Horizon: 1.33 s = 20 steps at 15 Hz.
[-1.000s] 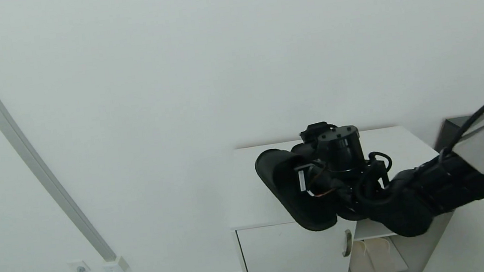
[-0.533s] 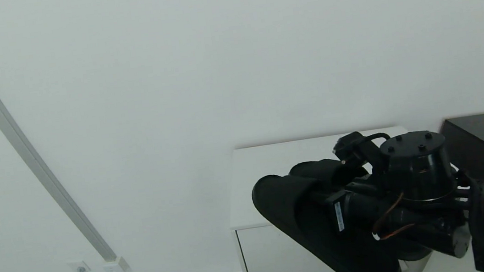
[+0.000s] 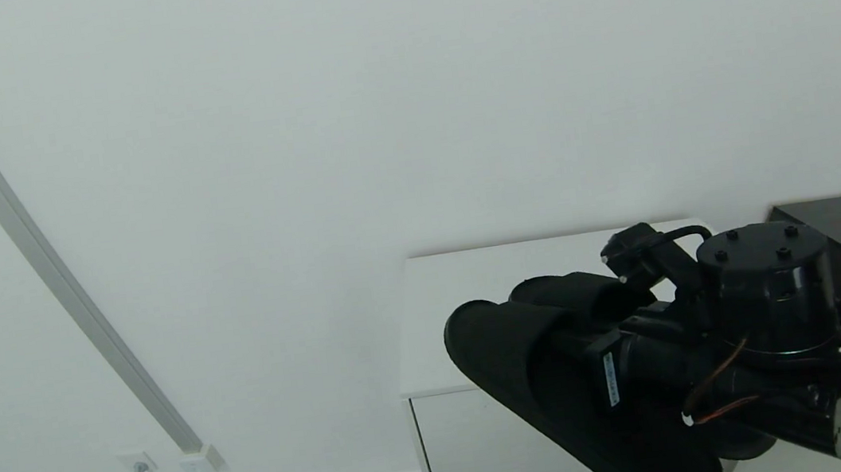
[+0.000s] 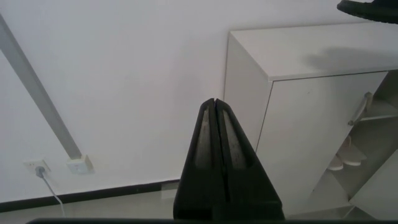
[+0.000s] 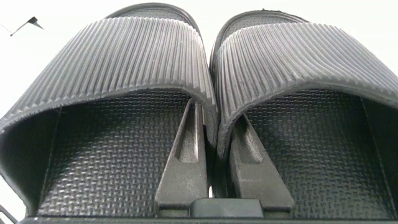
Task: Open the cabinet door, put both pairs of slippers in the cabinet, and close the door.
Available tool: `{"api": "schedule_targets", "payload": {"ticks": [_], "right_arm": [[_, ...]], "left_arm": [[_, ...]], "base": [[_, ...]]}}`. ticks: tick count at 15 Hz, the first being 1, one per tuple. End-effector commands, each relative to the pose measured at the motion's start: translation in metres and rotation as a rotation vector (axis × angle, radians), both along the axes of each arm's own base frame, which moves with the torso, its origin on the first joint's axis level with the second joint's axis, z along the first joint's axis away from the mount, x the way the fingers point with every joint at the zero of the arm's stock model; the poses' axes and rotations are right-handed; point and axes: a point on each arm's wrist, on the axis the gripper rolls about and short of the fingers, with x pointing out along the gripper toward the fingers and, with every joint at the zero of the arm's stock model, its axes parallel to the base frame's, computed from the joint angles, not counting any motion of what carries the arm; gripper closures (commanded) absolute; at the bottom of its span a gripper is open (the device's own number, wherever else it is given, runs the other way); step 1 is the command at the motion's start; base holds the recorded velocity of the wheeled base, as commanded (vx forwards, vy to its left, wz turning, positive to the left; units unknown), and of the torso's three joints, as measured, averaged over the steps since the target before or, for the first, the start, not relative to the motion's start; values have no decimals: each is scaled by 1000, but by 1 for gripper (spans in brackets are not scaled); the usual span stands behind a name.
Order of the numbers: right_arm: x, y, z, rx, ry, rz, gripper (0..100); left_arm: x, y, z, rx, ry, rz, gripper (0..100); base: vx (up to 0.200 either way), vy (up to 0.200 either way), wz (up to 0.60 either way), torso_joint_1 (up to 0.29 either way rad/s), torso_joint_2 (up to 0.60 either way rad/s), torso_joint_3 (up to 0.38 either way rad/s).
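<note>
The right gripper point(image 5: 214, 158) has its 2 fingers point(image 5: 185, 155) clamped on the black slippers point(image 3: 506, 346). They pinch the touching inner walls of the pair together, under the ribbed straps. The pair hangs in the air over the near edge of the white cabinet point(image 3: 463, 319), toes pointing left and away. The left gripper point(image 4: 215, 124) sits low and to the left of the cabinet, its fingers pressed together on nothing. The right side of the cabinet stands open past the handle point(image 4: 360, 109), and the white slippers point(image 4: 345, 160) already lie on a lower shelf inside. The main risk looks like the grip: only 1 thin seam of soft material is held, so a quick swing or tilt could let 1 slipper peel out and drop to the floor. The soles also stick out well beyond the fingers. Coming down to the opening, the toes could catch the cabinet's top edge or the shut left panel point(image 4: 305, 137) and twist the pair loose. A careless push onto the shelf could shove the white slippers aside or leave a heel hanging out, which would block the door from shutting.
</note>
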Motion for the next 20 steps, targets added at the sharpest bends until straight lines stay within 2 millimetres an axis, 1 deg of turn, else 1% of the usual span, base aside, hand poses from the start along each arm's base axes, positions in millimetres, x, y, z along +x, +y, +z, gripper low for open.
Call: {"api": "schedule_targets", "payload": {"ticks": [1,8,12,14,20], "right_arm": [[-1,1,-1,-3,3,6,100],[-1,2,-5,-11,10,6,100],[-1,3,-6,-16,14,8,100],[-1,3,-10,-26,23,5,100],[-1,3,-11,-26,23,6,100]], "left_arm": [[0,0,0,-1,0,0,100],[0,0,0,-1,0,0,100],[0,0,0,-1,0,0,100],[0,0,0,-1,0,0,100],[0,0,0,-1,0,0,100]], "base": [[-200,0,0,22,2,-2],[-200,0,0,-1,2,5],[0,0,0,0,0,0],[0,0,0,0,0,0],[0,0,0,0,0,0]]}}
